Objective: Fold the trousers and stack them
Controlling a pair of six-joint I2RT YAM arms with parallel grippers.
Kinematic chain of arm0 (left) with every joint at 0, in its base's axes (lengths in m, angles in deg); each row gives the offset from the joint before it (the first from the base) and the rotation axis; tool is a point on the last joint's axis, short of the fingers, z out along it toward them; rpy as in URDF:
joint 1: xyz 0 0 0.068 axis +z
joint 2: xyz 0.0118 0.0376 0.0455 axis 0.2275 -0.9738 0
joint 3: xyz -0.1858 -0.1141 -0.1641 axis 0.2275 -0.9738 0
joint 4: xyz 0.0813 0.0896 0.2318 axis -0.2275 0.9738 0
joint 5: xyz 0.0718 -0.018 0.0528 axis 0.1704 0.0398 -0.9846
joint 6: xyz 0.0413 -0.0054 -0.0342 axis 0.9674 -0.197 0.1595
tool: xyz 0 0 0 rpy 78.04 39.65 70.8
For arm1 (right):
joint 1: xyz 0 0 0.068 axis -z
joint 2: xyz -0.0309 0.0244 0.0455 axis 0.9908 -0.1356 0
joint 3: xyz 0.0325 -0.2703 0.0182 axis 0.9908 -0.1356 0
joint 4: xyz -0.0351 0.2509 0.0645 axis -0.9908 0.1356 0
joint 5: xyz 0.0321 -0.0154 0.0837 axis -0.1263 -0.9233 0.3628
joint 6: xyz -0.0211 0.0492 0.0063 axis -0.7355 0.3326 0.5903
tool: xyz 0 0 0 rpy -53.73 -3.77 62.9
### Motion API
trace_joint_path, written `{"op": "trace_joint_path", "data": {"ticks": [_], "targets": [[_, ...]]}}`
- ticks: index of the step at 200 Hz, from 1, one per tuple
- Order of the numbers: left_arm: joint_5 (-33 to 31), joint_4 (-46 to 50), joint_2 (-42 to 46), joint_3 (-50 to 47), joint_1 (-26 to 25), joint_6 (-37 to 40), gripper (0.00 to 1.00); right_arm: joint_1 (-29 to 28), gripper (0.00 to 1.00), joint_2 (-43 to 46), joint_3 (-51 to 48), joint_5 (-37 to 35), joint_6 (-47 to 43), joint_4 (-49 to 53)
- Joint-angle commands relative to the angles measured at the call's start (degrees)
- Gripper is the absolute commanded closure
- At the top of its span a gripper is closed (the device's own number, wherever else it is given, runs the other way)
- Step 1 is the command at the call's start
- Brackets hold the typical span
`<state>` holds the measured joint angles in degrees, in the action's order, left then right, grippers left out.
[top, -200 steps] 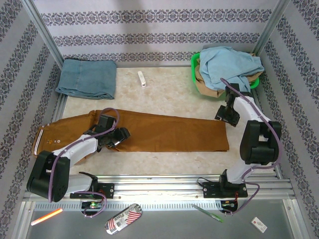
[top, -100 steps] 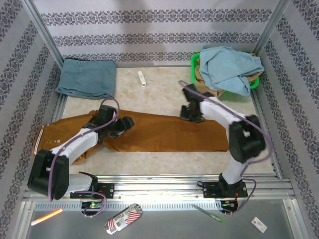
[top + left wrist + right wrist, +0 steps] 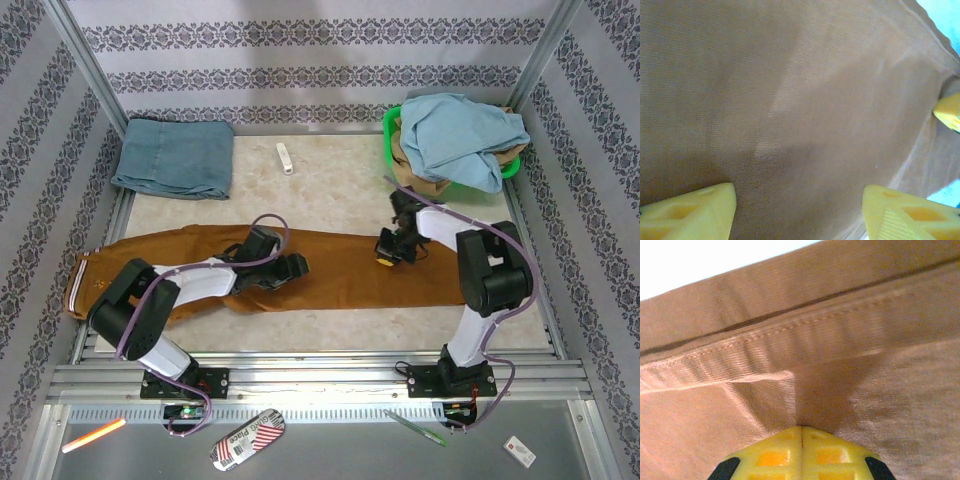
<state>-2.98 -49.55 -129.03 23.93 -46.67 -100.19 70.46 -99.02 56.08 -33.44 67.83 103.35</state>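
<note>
The rust-brown trousers (image 3: 340,268) lay stretched flat across the counter (image 3: 330,195), nearer the arm bases than the green basket (image 3: 388,126). Their leg ends lay just on the near side of that basket, and their striped waistband (image 3: 80,285) lay far to its left. The right pincer (image 3: 385,256) sat down on the trousers close to their far edge, a short way near-left of the basket. Its yellow fingers were closed together, with a tented fold of the brown cloth nipped between the tips just under a stitched seam. The left pincer (image 3: 294,266) rested further left of the basket, over the middle of the trousers. Its two fingertips (image 3: 695,210) were spread wide apart above smooth cloth and gripped nothing. A pale blue cloth (image 3: 460,135) was heaped in the basket, and a folded denim-blue cloth (image 3: 172,157) lay far to the basket's left, about level with it.
</note>
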Motion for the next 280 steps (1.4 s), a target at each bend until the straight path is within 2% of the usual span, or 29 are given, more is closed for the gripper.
{"op": "trace_joint_path", "data": {"ticks": [1,26,48,71,91,113,139,163,184,206,237,280], "targets": [[-0.1,-8.1,-6.1,0.3,-4.8,-5.6,0.33,1.7,1.0,1.2,-1.0,-1.1,-1.4,5.5],[0.8,-9.6,-7.7,3.3,-7.9,-5.3,0.31,3.6,1.0,3.0,1.3,-4.8,-2.9,8.9],[4.3,-8.2,-7.0,6.9,-8.3,-2.3,0.28,7.5,1.0,5.4,2.8,-6.5,-4.0,10.2],[2.4,1.5,-0.2,9.6,-7.1,4.8,0.24,7.1,1.0,7.9,5.0,-6.3,-5.4,10.8],[-4.4,15.0,6.8,11.4,-3.8,8.9,0.22,4.9,0.96,8.3,6.6,-5.4,-5.6,11.3],[-12.4,28.8,12.4,9.6,0.4,6.0,0.23,2.1,0.94,8.4,7.0,-4.1,-5.3,9.9],[-18.7,37.1,20.1,0.9,4.8,-0.3,0.23,-0.3,0.93,7.5,7.4,-2.8,-4.6,8.3],[-20.7,40.9,29.0,-6.4,14.1,-1.2,0.24,-1.6,0.93,6.4,7.9,-1.0,-4.5,6.5],[-20.4,39.0,32.7,-8.5,21.4,1.4,0.25,-2.0,0.93,5.2,8.7,0.1,-4.8,6.0],[-16.8,33.1,28.4,-8.5,25.8,4.7,0.26,-1.9,0.93,4.9,9.3,0.7,-5.4,6.1],[-13.9,23.2,17.7,-5.6,26.1,10.2,0.25,-0.6,0.93,6.8,7.7,0.8,-6.5,6.3],[-11.6,16.7,8.7,0.0,26.1,16.5,0.25,5.9,0.93,12.9,1.5,1.6,-7.9,6.4]]}}
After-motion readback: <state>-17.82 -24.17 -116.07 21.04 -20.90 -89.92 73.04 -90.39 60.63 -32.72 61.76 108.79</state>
